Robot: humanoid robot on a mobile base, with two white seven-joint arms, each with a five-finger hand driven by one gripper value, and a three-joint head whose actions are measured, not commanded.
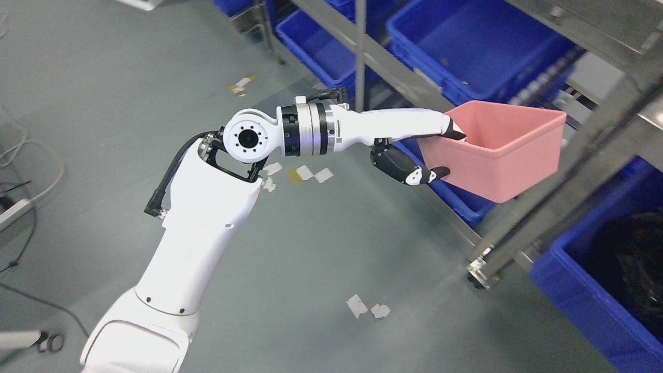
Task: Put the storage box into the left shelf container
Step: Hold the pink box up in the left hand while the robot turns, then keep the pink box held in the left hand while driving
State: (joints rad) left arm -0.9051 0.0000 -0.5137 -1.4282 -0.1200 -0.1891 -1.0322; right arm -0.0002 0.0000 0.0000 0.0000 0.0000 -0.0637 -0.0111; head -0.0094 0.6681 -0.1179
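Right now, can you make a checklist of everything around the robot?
Surface: grey floor, no table seen.
Job's things: pink storage box, empty, held up beside the metal shelf; blue shelf containers sit on the shelf.
Clutter: scraps of tape on the floor.
Hands: left hand grips the box's near wall, fingers inside, thumb outside; right hand not in view.
Cables: white and black cables at left.
Surroundings: nothing else seen.
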